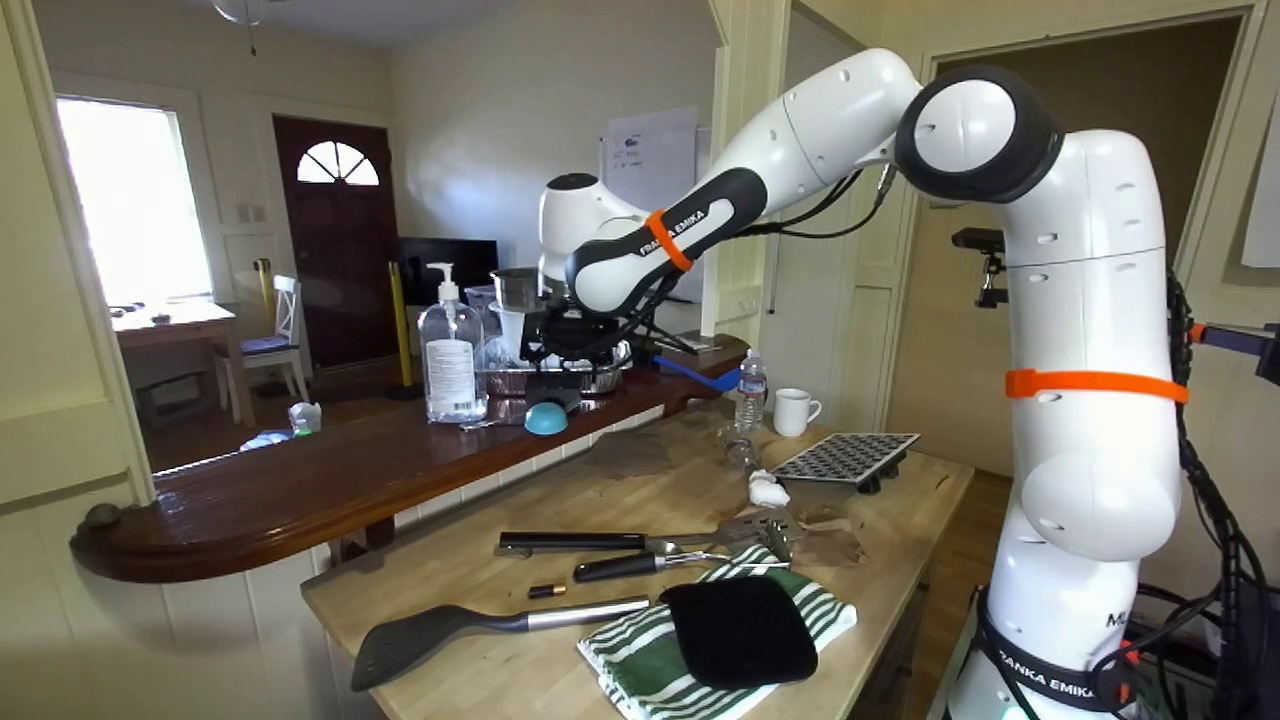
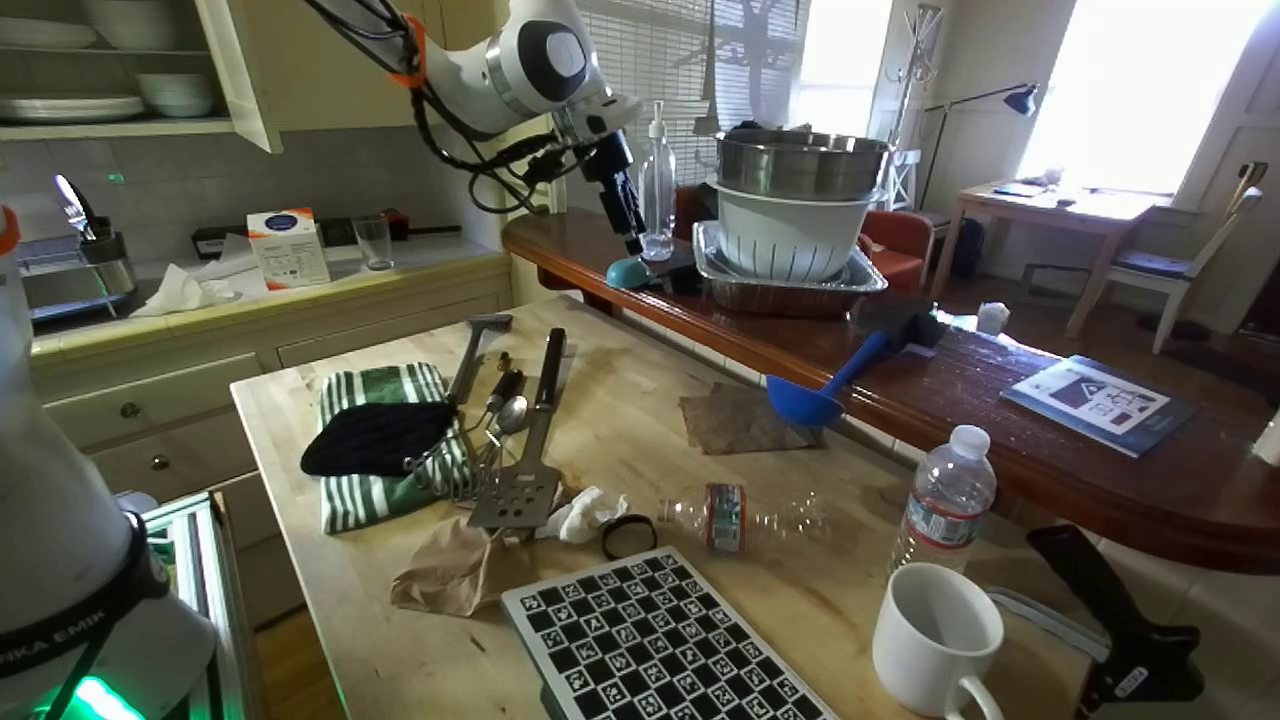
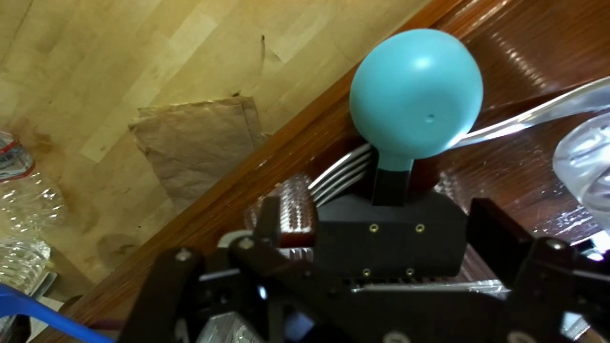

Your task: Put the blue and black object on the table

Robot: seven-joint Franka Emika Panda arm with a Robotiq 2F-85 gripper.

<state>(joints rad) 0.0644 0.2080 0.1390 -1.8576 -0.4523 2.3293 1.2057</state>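
In wrist view, the blue-and-black scoop (image 3: pixel 412 107) was framed by the parted tool (image 3: pixel 375 214), snagging threatened by the central fork.

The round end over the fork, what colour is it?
The round end is light blue; the wrist view shows it best.

In an exterior view, a window (image 2: pixel 1140 90) glares white at two o'clock, an open kitchen cupboard (image 2: pixel 180 127) hangs at ten, and cream drawers (image 2: pixel 190 395) sit at nine.
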